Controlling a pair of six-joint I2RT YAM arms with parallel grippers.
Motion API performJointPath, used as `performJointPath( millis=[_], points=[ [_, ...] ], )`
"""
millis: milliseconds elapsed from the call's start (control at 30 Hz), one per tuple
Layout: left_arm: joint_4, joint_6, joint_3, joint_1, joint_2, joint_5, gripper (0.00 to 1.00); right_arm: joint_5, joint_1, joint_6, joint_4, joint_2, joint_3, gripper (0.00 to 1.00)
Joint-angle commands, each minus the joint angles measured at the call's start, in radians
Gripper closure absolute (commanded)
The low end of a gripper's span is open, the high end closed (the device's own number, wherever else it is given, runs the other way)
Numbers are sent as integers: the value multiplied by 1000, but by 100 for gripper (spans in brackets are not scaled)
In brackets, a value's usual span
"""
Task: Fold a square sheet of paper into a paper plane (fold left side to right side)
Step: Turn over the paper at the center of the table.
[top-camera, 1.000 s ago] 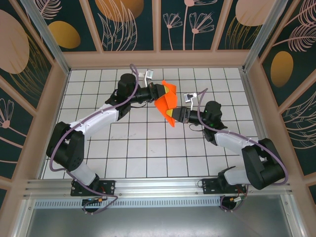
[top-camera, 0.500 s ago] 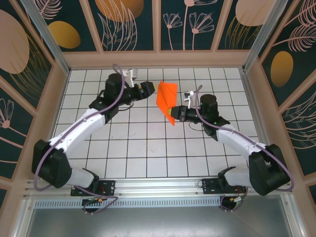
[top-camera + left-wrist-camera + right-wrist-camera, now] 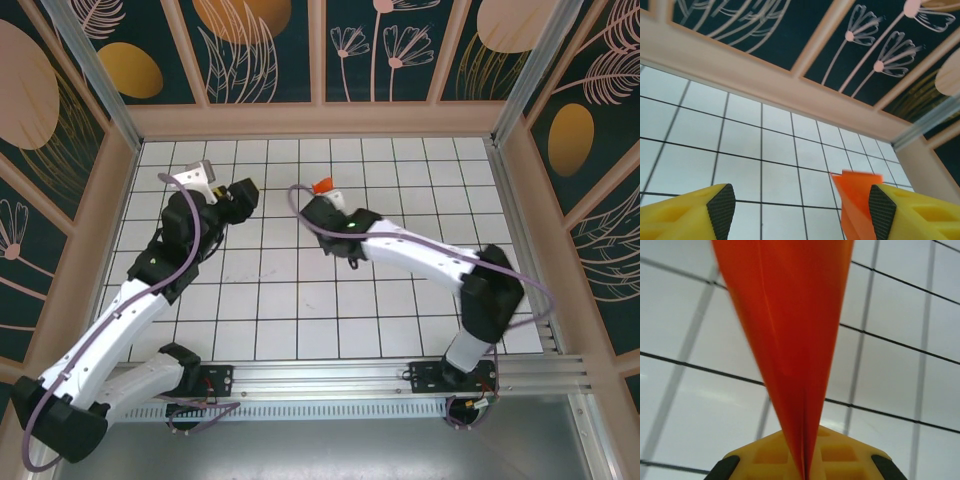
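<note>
Right pincer (image 3: 803, 470) clamped on the narrow end of the orange paper (image 3: 790, 315), held above the far middle of the counter (image 3: 280, 300), left pincer (image 3: 802, 210) apart nearby; thin and floppy, it likely suits edge or crease grips.

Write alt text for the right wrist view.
Folded orange paper is pinched in the shut right gripper. It is narrow at the yellow gripper and widens toward the top edge of the picture. Behind it lies the white tiled table with dark grid lines, slightly blurred.
</note>
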Motion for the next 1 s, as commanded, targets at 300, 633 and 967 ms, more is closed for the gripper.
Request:
performJointPath(
  millis=[300, 633, 967],
  points=[
    [-4, 13, -38, -1, -37, -81, 25, 365, 101, 18, -361, 422, 228, 89],
    [-4, 18, -38, -1, -17, -64, 24, 299, 135, 2, -322, 523, 246, 66],
    [-13, -11, -46, 0, 12, -23, 20, -24, 177, -87, -136, 270, 120, 22]
  ],
)
